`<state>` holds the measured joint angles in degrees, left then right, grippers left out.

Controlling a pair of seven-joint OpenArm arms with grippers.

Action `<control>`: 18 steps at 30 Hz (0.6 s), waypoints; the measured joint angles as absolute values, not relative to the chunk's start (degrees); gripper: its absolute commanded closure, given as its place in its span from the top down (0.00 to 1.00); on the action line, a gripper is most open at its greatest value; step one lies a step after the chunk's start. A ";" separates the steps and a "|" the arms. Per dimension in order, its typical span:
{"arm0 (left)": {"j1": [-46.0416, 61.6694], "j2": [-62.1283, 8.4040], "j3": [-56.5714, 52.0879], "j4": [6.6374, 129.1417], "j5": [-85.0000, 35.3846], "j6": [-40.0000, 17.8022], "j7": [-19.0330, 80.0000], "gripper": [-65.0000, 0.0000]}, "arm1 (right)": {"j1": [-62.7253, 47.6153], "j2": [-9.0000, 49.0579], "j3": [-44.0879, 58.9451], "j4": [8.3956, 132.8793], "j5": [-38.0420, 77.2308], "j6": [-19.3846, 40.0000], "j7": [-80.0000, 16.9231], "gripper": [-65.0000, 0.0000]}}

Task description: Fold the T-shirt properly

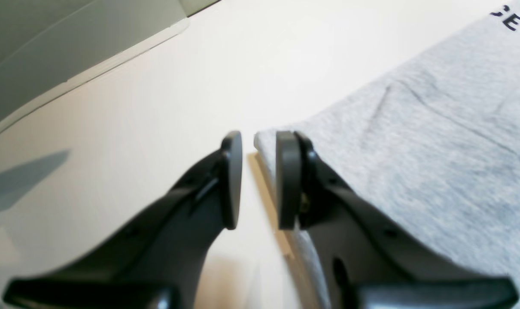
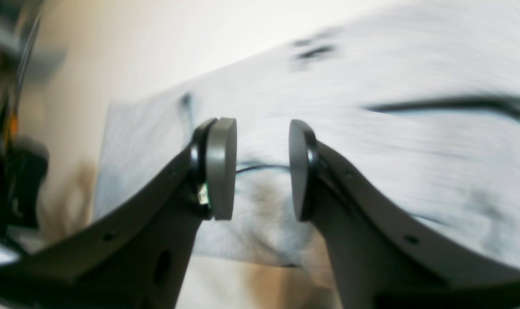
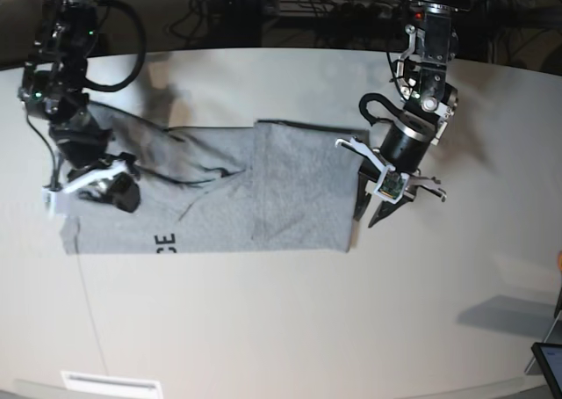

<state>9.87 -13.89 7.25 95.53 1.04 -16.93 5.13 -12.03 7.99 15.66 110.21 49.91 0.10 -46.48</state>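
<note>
1. T-shirt (image 3: 263, 188): grey, lying partly folded on the white tabletop (image 3: 290, 329); right-hand portion doubled over, black letters visible near the lower left edge.
2. Left gripper (image 1: 259, 180): above the shirt's folded edge, jaws narrowly apart. A corner of the fabric edge sits well below the gap; nothing clamped.
3. Right gripper (image 2: 262, 169): high over the shirt's left portion, jaws parted with a moderate gap, holding nothing. Wrist view blurred.
</note>
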 measured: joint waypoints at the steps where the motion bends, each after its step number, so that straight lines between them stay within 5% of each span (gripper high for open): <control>1: 10.20 -13.98 7.16 95.53 1.08 -16.97 5.17 0.21 | -12.10 8.01 18.41 110.24 53.12 0.62 -46.83 0.31; 6: 10.74 -14.57 6.63 95.29 1.06 -16.88 5.15 0.21 | -13.04 7.64 28.38 107.68 65.65 2.44 -53.39 0.33; 11: 11.22 -16.14 6.50 94.65 1.06 -16.71 5.15 0.21 | -11.53 7.64 35.07 96.77 68.58 7.53 -58.94 0.62; 18: 13.52 -16.86 -1.93 94.63 1.06 -16.73 5.15 0.21 | -10.94 11.00 42.19 93.36 68.18 13.17 -65.30 0.63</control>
